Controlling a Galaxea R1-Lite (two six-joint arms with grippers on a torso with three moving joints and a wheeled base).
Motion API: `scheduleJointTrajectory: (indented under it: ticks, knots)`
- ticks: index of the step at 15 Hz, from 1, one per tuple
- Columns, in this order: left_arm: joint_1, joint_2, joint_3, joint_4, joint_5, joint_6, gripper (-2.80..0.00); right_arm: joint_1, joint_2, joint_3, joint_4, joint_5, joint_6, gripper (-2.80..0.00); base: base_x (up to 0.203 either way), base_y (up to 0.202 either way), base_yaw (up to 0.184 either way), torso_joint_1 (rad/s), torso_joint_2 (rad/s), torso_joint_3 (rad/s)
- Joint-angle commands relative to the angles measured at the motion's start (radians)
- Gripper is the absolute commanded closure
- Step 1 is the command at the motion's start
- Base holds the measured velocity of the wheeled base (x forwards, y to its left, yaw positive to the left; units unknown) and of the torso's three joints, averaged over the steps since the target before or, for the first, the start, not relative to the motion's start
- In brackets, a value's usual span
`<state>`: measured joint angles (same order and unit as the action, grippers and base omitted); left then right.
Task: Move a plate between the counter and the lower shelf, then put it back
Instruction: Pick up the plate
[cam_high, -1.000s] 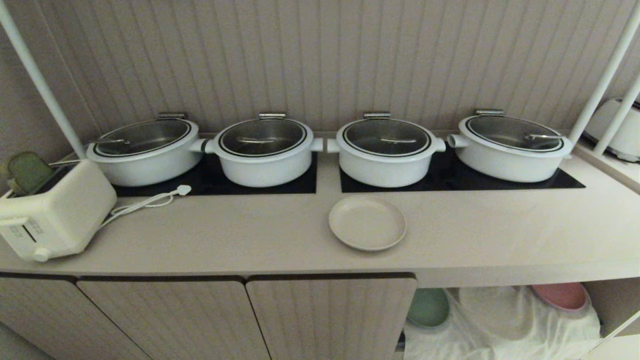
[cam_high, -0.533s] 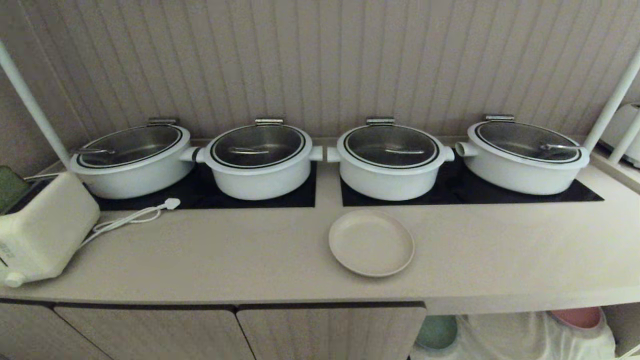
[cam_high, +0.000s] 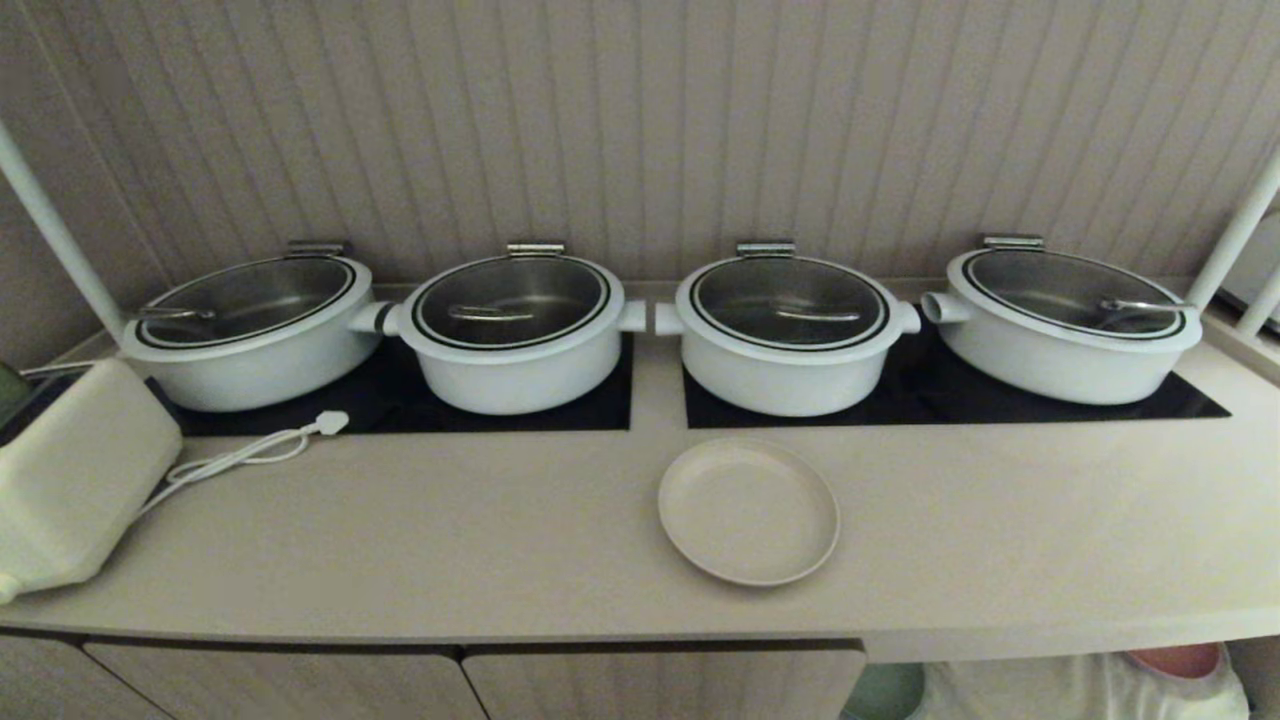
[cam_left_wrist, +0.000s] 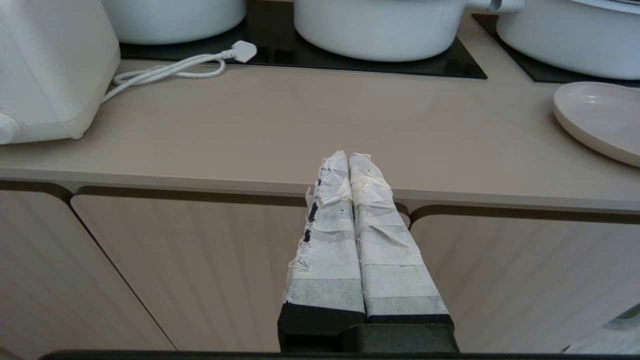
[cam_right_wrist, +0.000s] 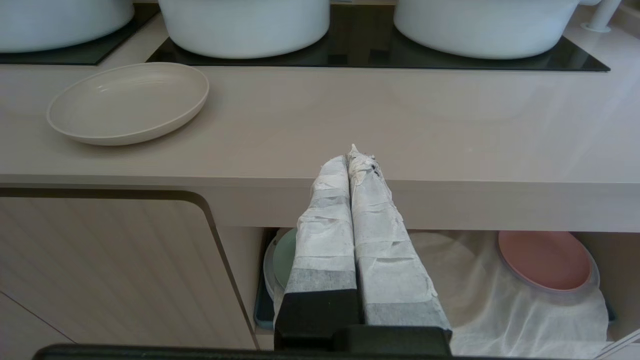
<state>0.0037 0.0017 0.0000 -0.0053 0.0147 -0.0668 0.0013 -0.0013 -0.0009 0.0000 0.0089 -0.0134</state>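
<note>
The beige plate (cam_high: 748, 510) (cam_right_wrist: 129, 102) (cam_left_wrist: 600, 120) lies flat on the counter (cam_high: 450, 530), just in front of the gap between the two black hob panels. Neither arm shows in the head view. My left gripper (cam_left_wrist: 348, 156) is shut and empty, hanging in front of the counter's front edge, left of the plate. Shut and empty too, my right gripper (cam_right_wrist: 355, 157) sits before the counter edge, to the right of the plate and above the lower shelf (cam_right_wrist: 500, 305) with its white cloth lining.
Several white lidded pots (cam_high: 515, 330) stand on the hob panels (cam_high: 420, 405) behind the plate. A white toaster (cam_high: 70, 480) and its cord (cam_high: 240, 455) sit at the left. On the shelf cloth lie a pale green plate (cam_right_wrist: 285, 255) and a pink plate (cam_right_wrist: 545, 260). Cabinet doors (cam_left_wrist: 175, 270) close the left.
The whole head view has shifted: the counter and plate sit lower and nearer in the picture and less of the lower shelf shows. The camera moved; nothing on the counter moved.
</note>
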Motion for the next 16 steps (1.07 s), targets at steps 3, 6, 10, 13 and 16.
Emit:
scheduleJointTrajectory:
  ticks: [3, 6, 10, 13, 16]
  knots:
    - [0.001, 0.0, 0.0, -0.001, 0.001, -0.002, 0.0, 0.001, 0.001, 0.0, 0.0, 0.0, 0.0, 0.0, 0.0, 0.0, 0.0, 0.0, 0.0, 0.0]
    - [0.001, 0.0, 0.0, -0.001, 0.001, -0.002, 0.0, 0.0, 0.001, -0.001, 0.0, 0.0, -0.001, 0.0, 0.0, 0.0, 0.0, 0.0, 0.0, 0.0]
    - [0.001, 0.0, 0.0, -0.001, 0.001, -0.002, 0.0, 0.0, 0.001, -0.004, 0.014, 0.003, -0.026, 0.0, 0.0, 0.0, 0.0, 0.0, 0.0, 0.0]
    - [0.001, 0.0, 0.0, -0.001, 0.001, -0.002, 0.0, 0.0, 0.001, -0.001, 0.002, 0.0, -0.003, 0.0, 0.0, 0.0, 0.0, 0.0, 0.0, 0.0]
    - [0.001, 0.0, 0.0, -0.001, 0.001, -0.002, 0.0, 0.0, 0.001, -0.004, 0.011, 0.003, -0.023, 0.0, 0.0, 0.0, 0.0, 0.0, 0.0, 0.0]
